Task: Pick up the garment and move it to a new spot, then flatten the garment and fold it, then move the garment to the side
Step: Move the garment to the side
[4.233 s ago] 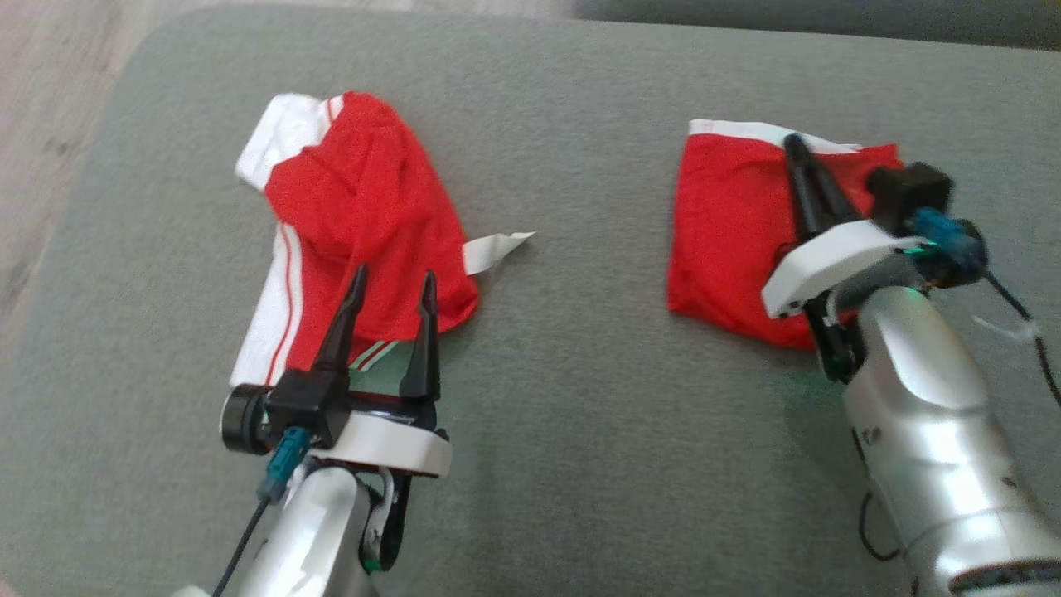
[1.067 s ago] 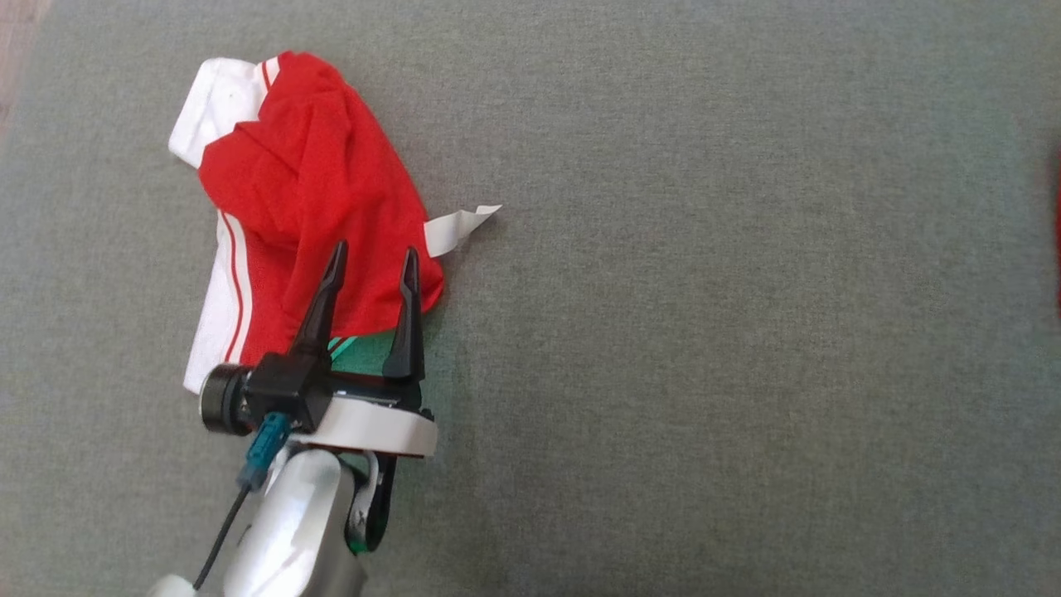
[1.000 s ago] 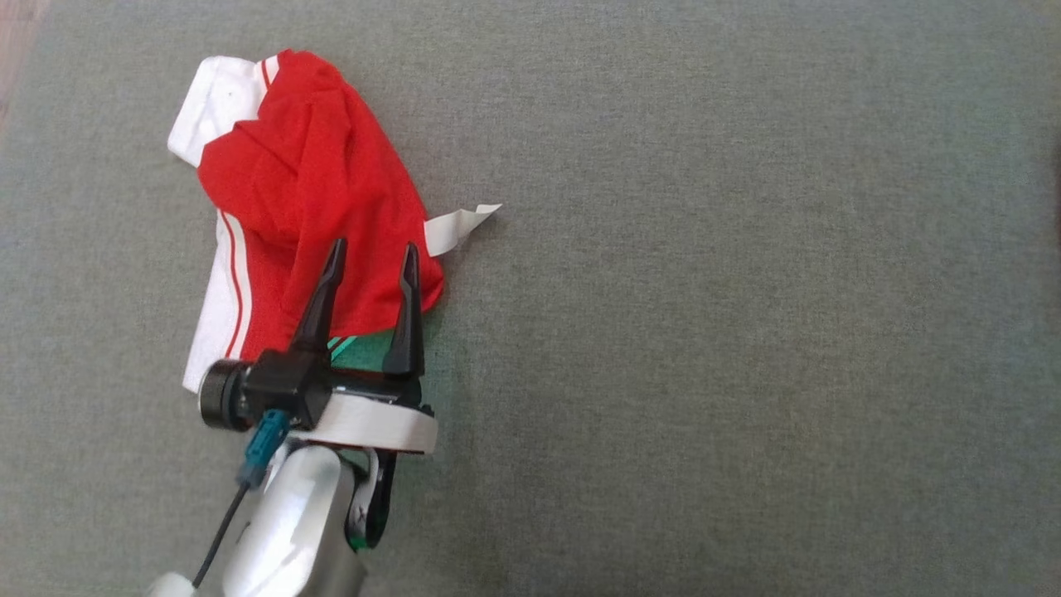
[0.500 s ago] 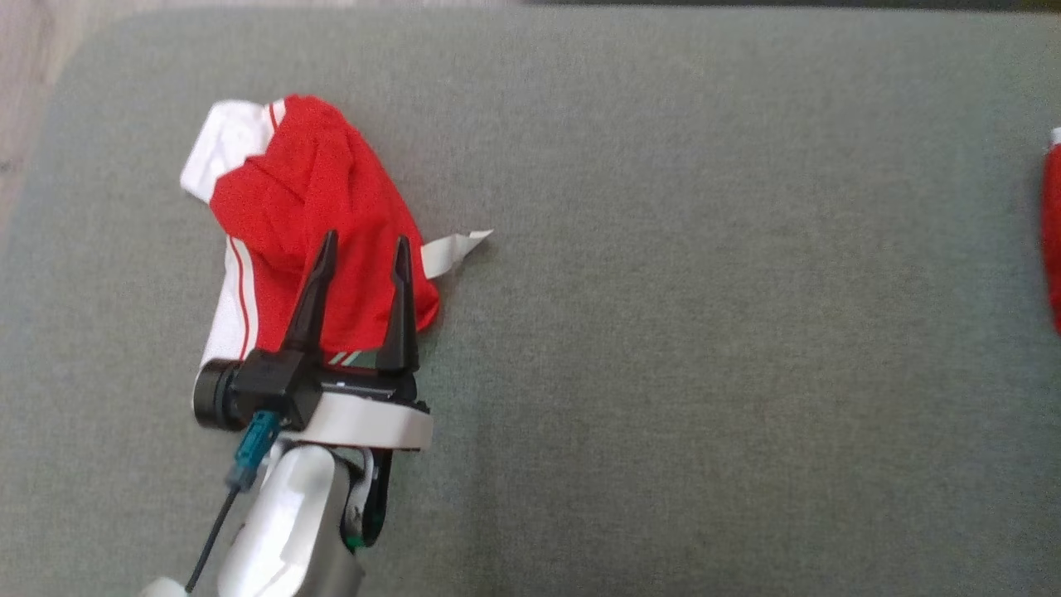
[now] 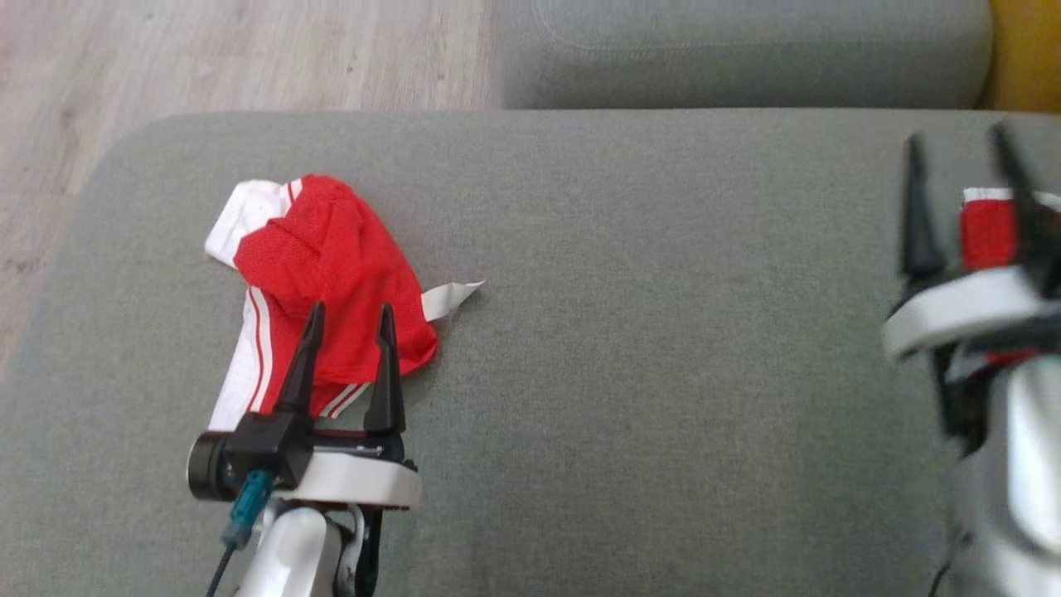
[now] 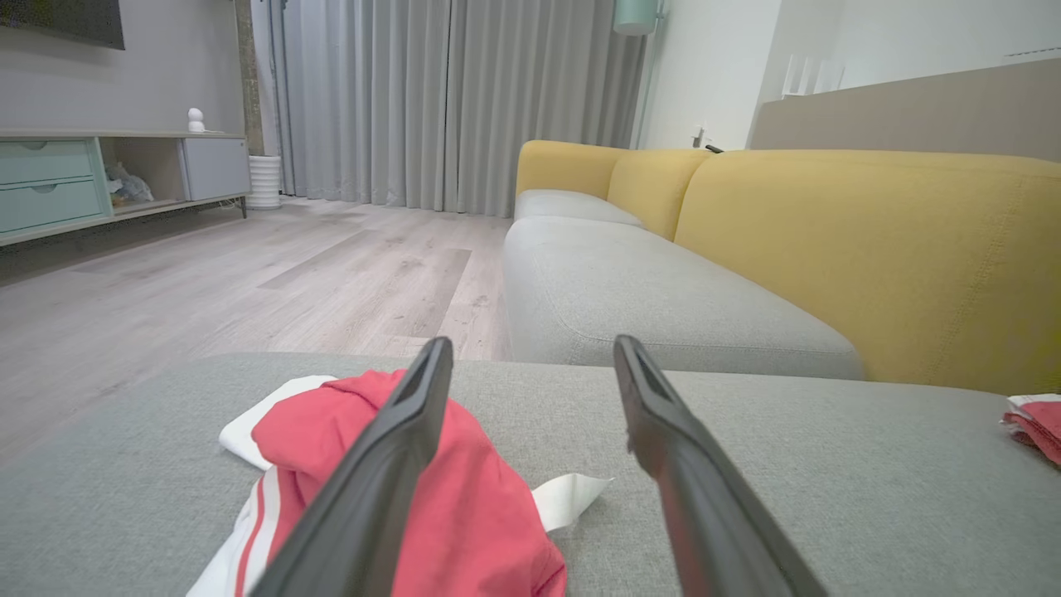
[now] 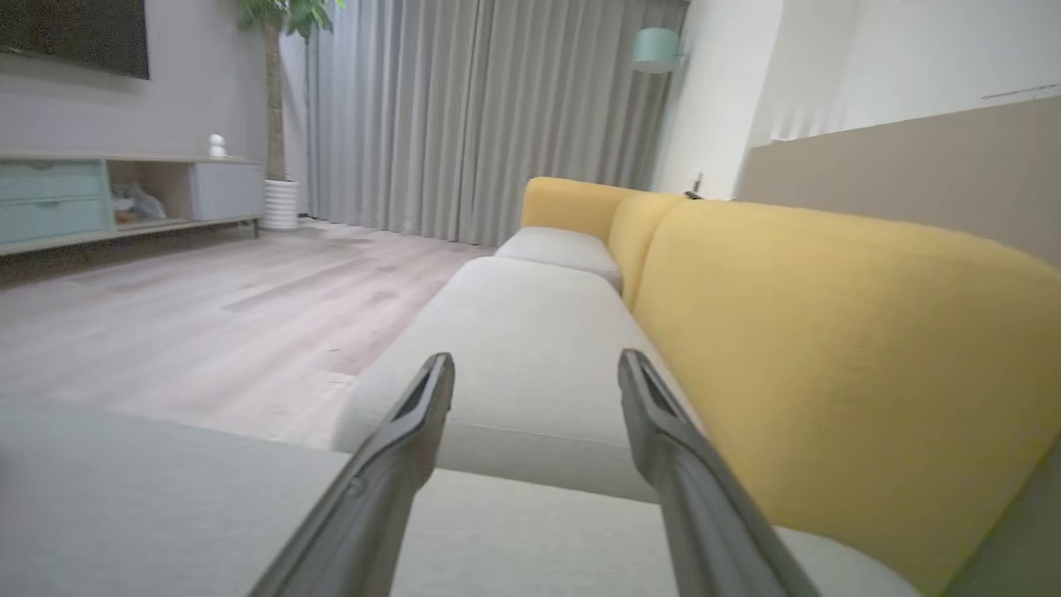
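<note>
A crumpled red and white garment (image 5: 323,265) lies on the left of the grey cushion (image 5: 622,373). My left gripper (image 5: 350,308) hovers open over its near edge, fingers pointing across it; the left wrist view has the garment (image 6: 489,506) under the left finger of that gripper (image 6: 532,344). A second red garment (image 5: 986,232) with a white edge lies at the far right, also seen as the red cloth (image 6: 1036,419). My right gripper (image 5: 955,137), blurred, stands open in front of it with nothing between its fingers, as the right wrist view of the gripper (image 7: 537,356) confirms.
Beyond the cushion's far edge sits another grey seat (image 5: 746,50) with a yellow sofa back (image 5: 1028,50) at the right. Wooden floor (image 5: 207,58) lies past the cushion's left and far-left edges. A white strip (image 5: 452,294) sticks out of the left garment.
The head camera has tilted up and shifted. The right gripper has come into view at the right, open and apart from the red cloth. The left gripper holds its place over the crumpled garment.
</note>
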